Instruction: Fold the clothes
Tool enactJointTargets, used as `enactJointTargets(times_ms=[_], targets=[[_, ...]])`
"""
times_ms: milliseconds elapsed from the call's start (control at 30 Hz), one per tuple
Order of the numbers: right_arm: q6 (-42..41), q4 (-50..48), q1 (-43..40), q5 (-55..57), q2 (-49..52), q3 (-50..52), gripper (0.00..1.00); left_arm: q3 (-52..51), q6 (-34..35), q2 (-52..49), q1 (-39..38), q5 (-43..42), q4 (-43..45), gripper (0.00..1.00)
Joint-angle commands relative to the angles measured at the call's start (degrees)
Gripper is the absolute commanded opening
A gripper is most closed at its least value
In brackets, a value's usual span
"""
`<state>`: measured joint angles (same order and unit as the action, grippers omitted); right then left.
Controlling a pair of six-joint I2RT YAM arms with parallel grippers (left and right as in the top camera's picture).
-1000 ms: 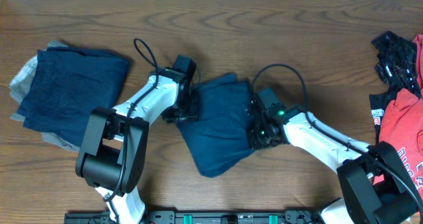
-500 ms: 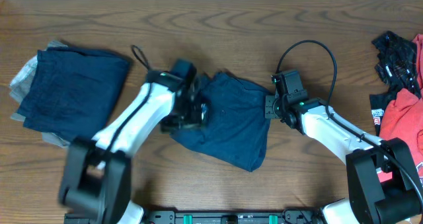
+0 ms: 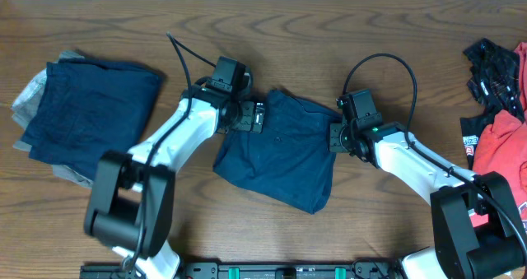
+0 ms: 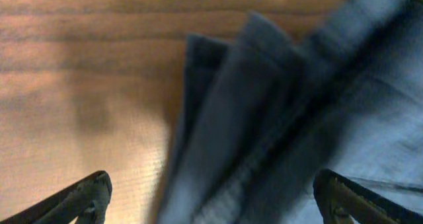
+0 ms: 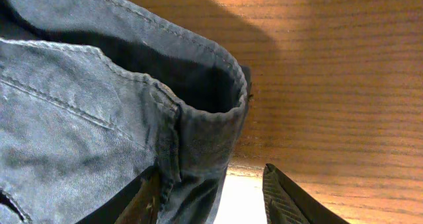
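A navy blue garment [image 3: 280,151] lies folded on the wooden table between my two arms. My left gripper [image 3: 254,117] is at its upper left edge with the jaws spread wide. In the left wrist view, blurred folds of the navy garment [image 4: 264,112] run between the far-apart fingertips [image 4: 96,189], which do not pinch it. My right gripper [image 3: 336,137] is at the garment's right edge. In the right wrist view it [image 5: 215,201] stands open, with the hem of the navy garment [image 5: 198,118] resting against the left finger and bare table beside the right finger [image 5: 284,197].
A stack of folded dark blue and grey clothes [image 3: 86,114] lies at the far left. At the far right edge is a loose pile with a black garment [image 3: 494,69] and a red garment [image 3: 498,147]. The arm bases stand along the table's front edge.
The navy garment went from a bunched diamond to a flatter fold, shifted right. Both grippers opened and released the cloth. The right arm swung up and right, and the left gripper moved up slightly.
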<state>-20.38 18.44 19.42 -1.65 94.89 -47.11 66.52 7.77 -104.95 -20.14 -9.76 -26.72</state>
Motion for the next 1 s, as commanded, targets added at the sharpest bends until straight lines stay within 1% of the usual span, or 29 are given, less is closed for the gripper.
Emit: enactJointTargets(times_ms=[0, 67, 100, 133, 167, 233, 333, 367, 400, 533, 667, 800, 967], targets=[[0.26, 0.35, 0.37, -0.37, 0.7, 0.24, 0.49, 0.09, -2.93, -2.86, 0.5, -2.8, 2.34, 0.98], [0.26, 0.5, 0.37, -0.37, 0.7, 0.24, 0.49, 0.09, -3.02, -4.5, 0.2, -5.03, 3.06, 0.99], [0.26, 0.61, 0.37, -0.37, 0.7, 0.24, 0.49, 0.09, -3.02, -5.33, 0.11, -5.9, 3.06, 0.97], [0.26, 0.66, 0.37, -0.37, 0.7, 0.24, 0.49, 0.09, -2.99, -6.08, 0.02, -6.78, 3.04, 0.89], [0.26, 0.68, 0.37, -0.37, 0.7, 0.24, 0.49, 0.09, -3.02, -6.54, -0.09, -7.67, 2.93, 0.74], [0.26, 0.87, 0.37, -0.37, 0.7, 0.24, 0.49, 0.09, -2.99, -6.95, -0.2, -9.88, 2.6, 0.47], [0.26, 1.77, 0.42, -0.37, 0.7, 0.24, 0.49, 0.11, -3.02, -6.6, -0.24, -13.49, 2.62, 0.25], [0.26, 2.01, 0.39, -0.37, 0.68, 0.24, 0.49, 0.11, -3.02, -6.16, -0.22, -13.81, 2.56, 0.1], [0.28, 2.4, 0.35, -0.33, 0.5, 0.24, 0.49, 0.11, -3.02, -5.6, -0.11, -13.81, 2.36, 0.06], [0.28, 4.48, -0.22, -0.28, -1.44, 0.15, 0.49, 0.39, -2.99, -0.37, 2.16, -13.46, 1.97, 0.06], [0.39, 7.48, -2.08, -0.28, -5.92, -0.04, 0.5, 1.36, -1.46, 7.23, 8.02, -8.13, 1.73, 0.06], [1.4, 9.25, -3.67, -0.24, -10.8, -0.04, 0.5, 1.64, -1.51, 16.06, 17.0, 0.02, 1.88, 0.06], [1.38, 9.68, -4.13, -0.28, -14.82, -0.04, 0.51, 1.64, -1.53, 23.76, 30.36, 5.16, 2.89, 0.06]])
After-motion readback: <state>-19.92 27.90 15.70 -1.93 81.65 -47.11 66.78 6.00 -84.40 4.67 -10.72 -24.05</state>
